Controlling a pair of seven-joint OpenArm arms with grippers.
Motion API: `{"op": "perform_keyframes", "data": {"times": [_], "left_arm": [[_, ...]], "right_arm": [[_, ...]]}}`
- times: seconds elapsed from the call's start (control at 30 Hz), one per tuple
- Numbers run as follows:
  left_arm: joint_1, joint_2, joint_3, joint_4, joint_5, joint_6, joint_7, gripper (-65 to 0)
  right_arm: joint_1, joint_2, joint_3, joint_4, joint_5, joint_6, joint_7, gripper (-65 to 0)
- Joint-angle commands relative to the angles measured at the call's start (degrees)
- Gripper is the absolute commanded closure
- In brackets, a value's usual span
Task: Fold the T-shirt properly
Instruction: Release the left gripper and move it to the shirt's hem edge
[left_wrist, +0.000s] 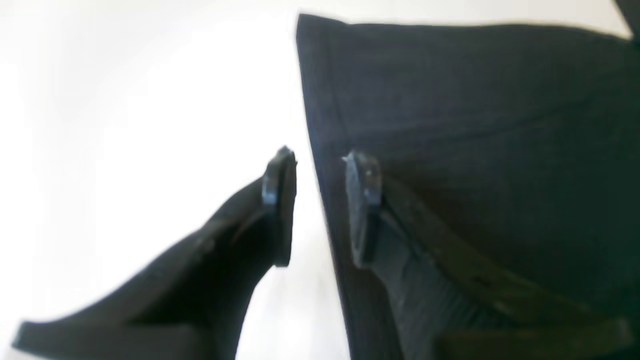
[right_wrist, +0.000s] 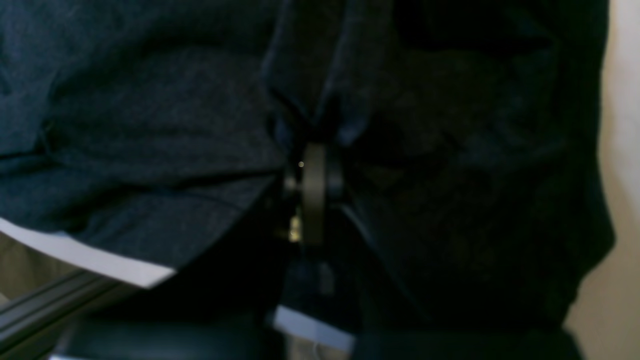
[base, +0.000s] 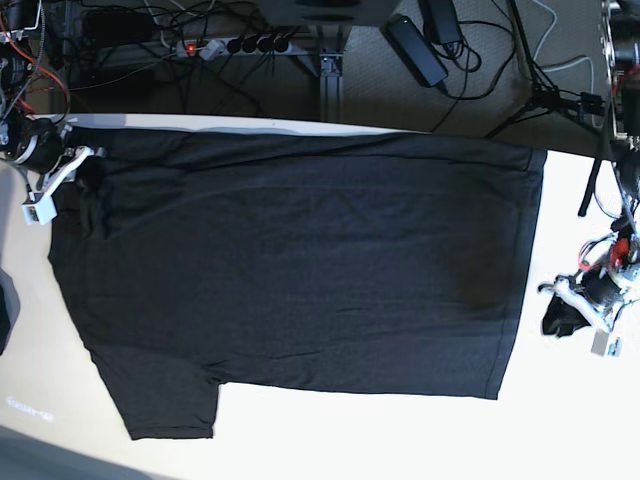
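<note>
The black T-shirt (base: 300, 270) lies spread flat on the white table (base: 400, 430), hem to the right and one sleeve (base: 170, 400) at the front left. No print shows. My right gripper (right_wrist: 312, 190) is shut on a bunched fold of the shirt (right_wrist: 150, 125) at its far left corner, seen in the base view (base: 88, 180). My left gripper (left_wrist: 320, 205) is open at the hem edge (left_wrist: 320, 125), with one finger (left_wrist: 280, 200) over bare table and the other (left_wrist: 362, 210) over the cloth (left_wrist: 475, 125). In the base view it (base: 562, 315) sits just right of the hem.
Behind the table's far edge are a power strip (base: 240, 45), black adapters (base: 415, 45) and tangled cables. A stand leg (base: 590, 190) leans at the right. A dark object (base: 5, 310) sits at the left edge. Bare white table runs along the front and right.
</note>
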Motion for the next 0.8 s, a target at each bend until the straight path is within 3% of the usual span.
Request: {"op": "perform_keyframes", "data": {"times": [0.0, 0.17, 0.37, 0.77], "left_arm": [[-3.98, -0.50, 0.50, -2.78, -1.31, -0.42, -0.94, -21.1], [-15.41, 3.10, 2.23, -21.94, -5.44, -0.63, 1.60, -21.1], [-23.50, 6.51, 2.21, -41.09, -6.73, -0.63, 1.11, -21.1], [-24.98, 12.61, 2.21, -45.90, -6.45, -0.68, 0.15, -21.1]], "right_arm": [[-0.50, 0.94, 0.15, -0.26, -3.28, 2.23, -2.54, 0.0], [-0.50, 0.94, 0.15, -0.26, -3.28, 2.23, -2.56, 0.0], [-0.50, 0.94, 0.15, -0.26, -3.19, 2.23, -2.54, 0.0], [-0.50, 0.94, 0.15, -0.26, -2.62, 2.23, -2.56, 0.0]]}}
